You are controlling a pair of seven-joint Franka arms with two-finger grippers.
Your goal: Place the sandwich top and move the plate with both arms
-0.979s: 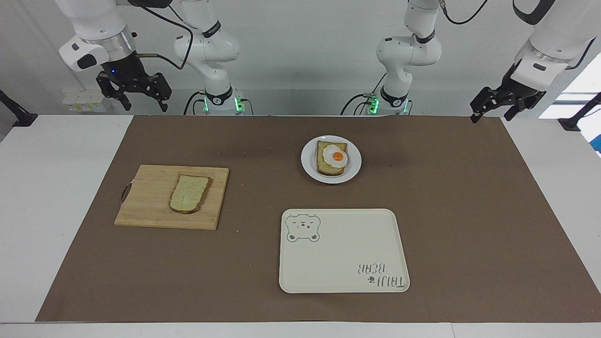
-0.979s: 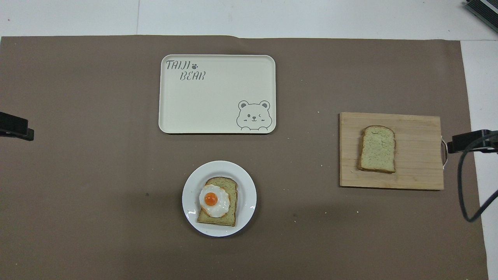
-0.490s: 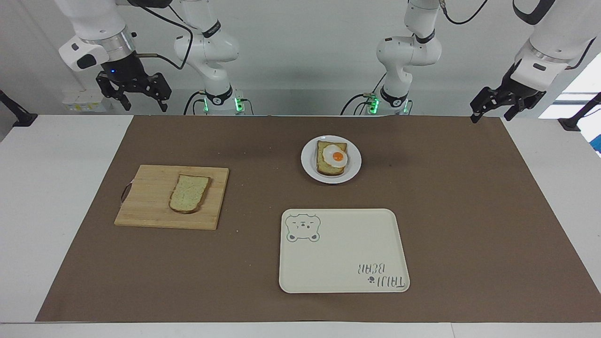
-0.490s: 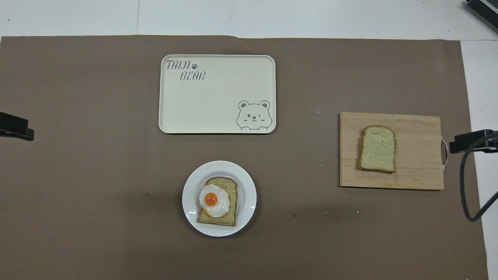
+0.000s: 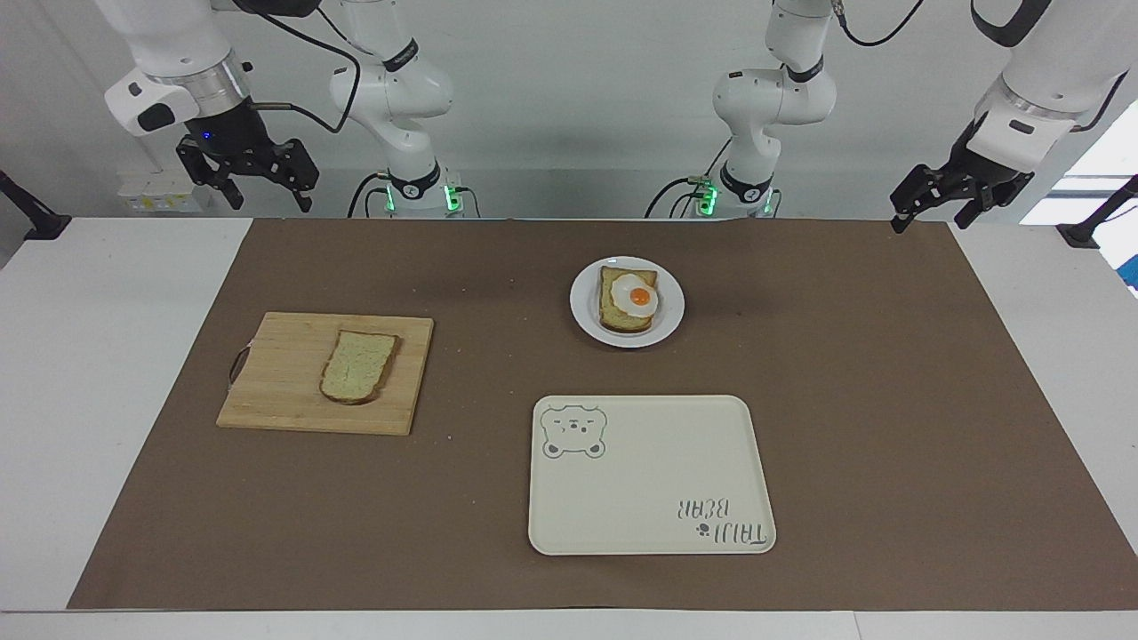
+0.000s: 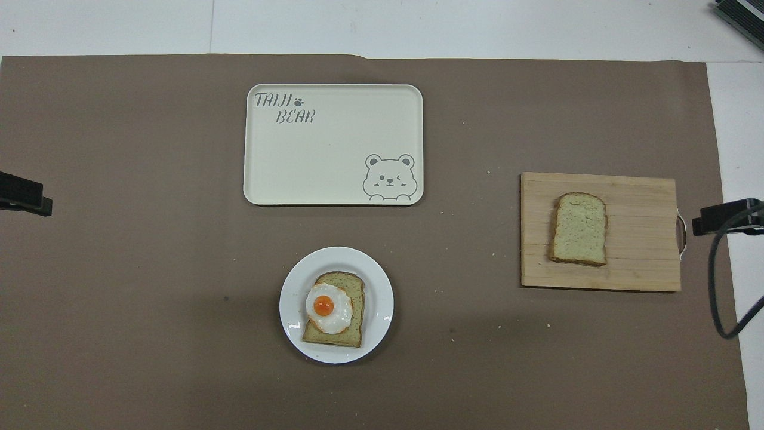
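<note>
The sandwich top [image 5: 358, 365] [image 6: 578, 229], a plain pale slice with a brown crust, lies flat on a wooden cutting board [image 5: 276, 373] [image 6: 641, 263] toward the right arm's end of the table. The small white plate [image 5: 672, 307] [image 6: 379, 298] sits mid-table, nearer to the robots, and carries a bread slice with a fried egg [image 5: 635, 296]. My right gripper [image 5: 258, 191] [image 6: 725, 218] hangs open and empty, high over the table's edge near the board. My left gripper [image 5: 932, 212] [image 6: 24, 198] waits open and empty over the mat's corner at its own end.
A cream rectangular tray [image 5: 649, 480] [image 6: 322, 155] with a bear drawing lies farther from the robots than the plate. A brown mat [image 5: 889, 400] covers most of the white table. A black cable [image 6: 713, 286] loops beside the board's handle.
My right gripper has drifted very slightly outward toward its own end of the table. The left arm, bread, plate and tray have not moved.
</note>
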